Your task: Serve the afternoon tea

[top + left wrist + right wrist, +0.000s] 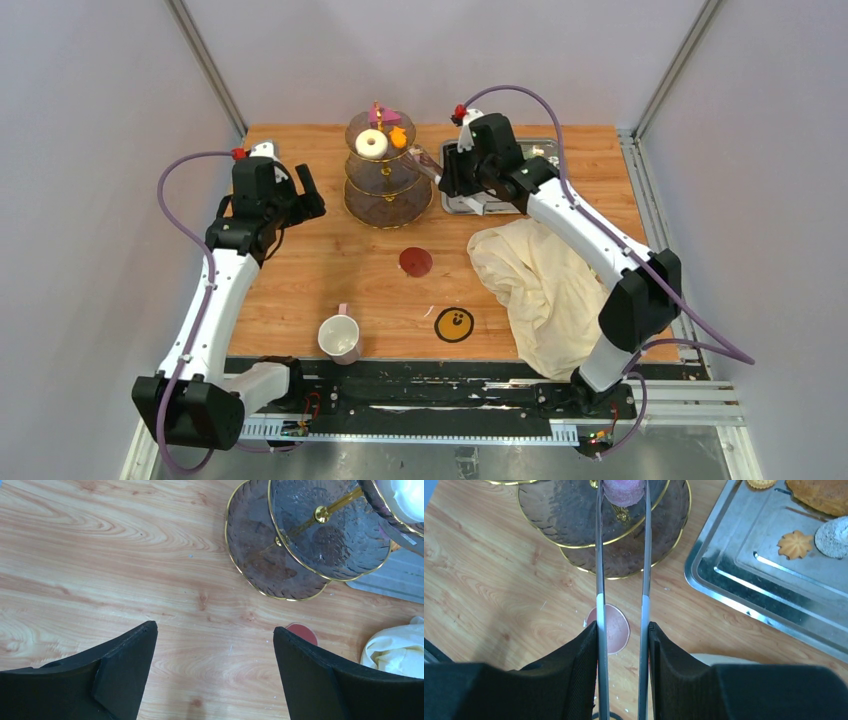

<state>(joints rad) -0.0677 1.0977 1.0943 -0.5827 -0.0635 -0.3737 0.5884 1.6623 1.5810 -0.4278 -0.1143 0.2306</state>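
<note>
White donut (371, 144) and cakes (384, 117) top smoky stand (362, 213).

Bright, even light from above, soft shadows on the table (330, 270). The tray (774, 595) glares; the donut (407, 496) is blown white.

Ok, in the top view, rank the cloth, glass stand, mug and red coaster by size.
Largest first: cream cloth, glass stand, mug, red coaster. The mug stands nearer the camera, so its lead over the coaster is unsure.

White arms (215, 300) with black joints (258, 190), purple cables (161, 188) and red connectors (239, 153)
</note>
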